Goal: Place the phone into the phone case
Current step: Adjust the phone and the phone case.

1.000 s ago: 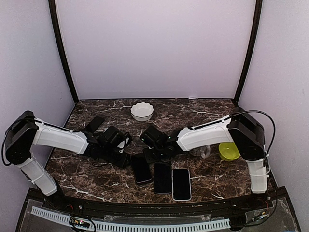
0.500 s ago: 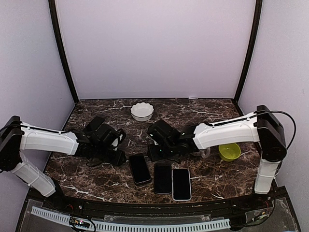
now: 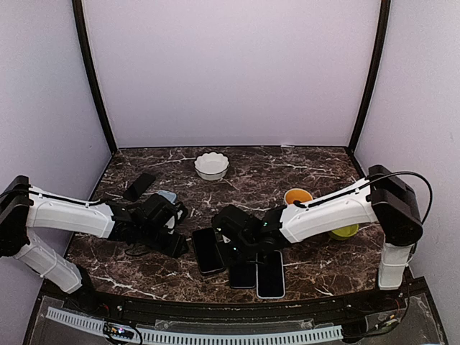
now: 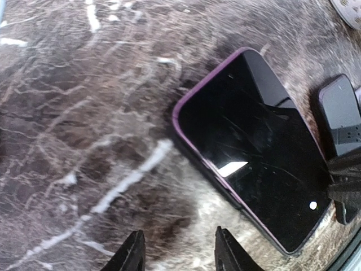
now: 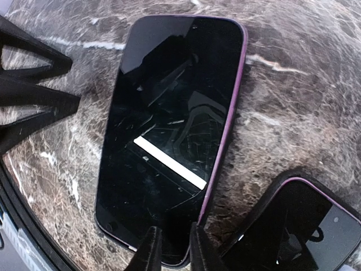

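Two claws flank the purple-rimmed black phone (image 3: 208,250), flat on the dark marble worktop (image 3: 302,169).

Left wrist: the left claw (image 4: 177,257) is released and empty, just short of the phone's long side.

Right wrist: the right claw (image 5: 172,251) is nearly clenched over the phone's end, perhaps touching.

- The right gripper (image 5: 172,251) came down from the middle of the table toward the near edge and ended over the purple-edged phone (image 3: 208,250), its fingertips above one corner.
- It covered the far end of the middle phone (image 3: 242,276), which had lain fully in view.
- The right forearm dropped lower and hid most of the yellow-green bowl (image 3: 346,231).
- An orange cup (image 3: 297,195) came into view behind that forearm.
- The left gripper (image 4: 177,254) barely moved, opening wider beside the same phone on its left side.
- A pale blue object (image 3: 167,194) showed behind the left arm.
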Tool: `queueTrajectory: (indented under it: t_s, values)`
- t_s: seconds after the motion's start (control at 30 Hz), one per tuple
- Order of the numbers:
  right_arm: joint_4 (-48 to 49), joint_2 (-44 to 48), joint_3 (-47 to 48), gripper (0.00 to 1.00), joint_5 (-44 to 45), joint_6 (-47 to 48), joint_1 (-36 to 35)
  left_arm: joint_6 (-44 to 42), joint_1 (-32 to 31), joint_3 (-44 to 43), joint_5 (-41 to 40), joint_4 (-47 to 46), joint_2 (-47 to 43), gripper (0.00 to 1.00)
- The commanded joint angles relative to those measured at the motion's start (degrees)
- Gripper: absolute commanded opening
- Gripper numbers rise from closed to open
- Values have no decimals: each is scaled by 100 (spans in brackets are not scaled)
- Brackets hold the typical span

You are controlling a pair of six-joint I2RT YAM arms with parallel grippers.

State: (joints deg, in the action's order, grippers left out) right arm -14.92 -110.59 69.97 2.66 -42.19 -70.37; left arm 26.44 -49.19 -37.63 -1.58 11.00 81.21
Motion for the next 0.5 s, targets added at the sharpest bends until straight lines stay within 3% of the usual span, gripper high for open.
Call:
queueTrajectory:
  t_s: [0.0,0.13,0.27,0.47]
  values:
    - [-187,-281,-137,16,39,-276,-209,111,-85,29,112,11,-9,42]
    - [-464,-368,-265,11,367,-522,-238,69,-83,-8,107,36,-25,42]
    - [-1483,-643,180,10,1066,-500,-437,55,-84,-27,89,66,-56,42]
    - [-1870,-556,738,12,1676,-165,-557,13,-88,-16,66,98,-114,43]
